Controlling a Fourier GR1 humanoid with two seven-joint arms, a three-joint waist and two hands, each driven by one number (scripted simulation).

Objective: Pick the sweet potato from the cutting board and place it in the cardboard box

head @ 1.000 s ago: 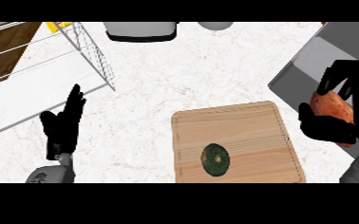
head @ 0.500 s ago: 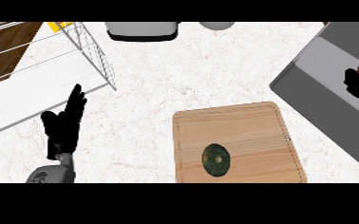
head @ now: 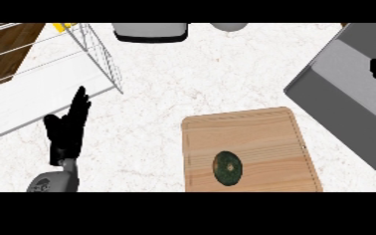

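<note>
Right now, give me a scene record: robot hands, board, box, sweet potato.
left robot hand: open, fingers up, resting at lower left
right robot hand: sliver at the right edge over the box, fingers not readable
cutting board: lower centre-right, holds only a dark green round item
box: grey-looking, at the right edge
sweet potato: not visible

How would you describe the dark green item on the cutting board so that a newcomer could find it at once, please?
Start from the wooden cutting board, the light brown slab on the white speckled counter at lower right of the head view. On its lower middle lies a small dark green round item. It is the only thing on the board, far darker than the wood, and well away from the resting left hand.
</note>
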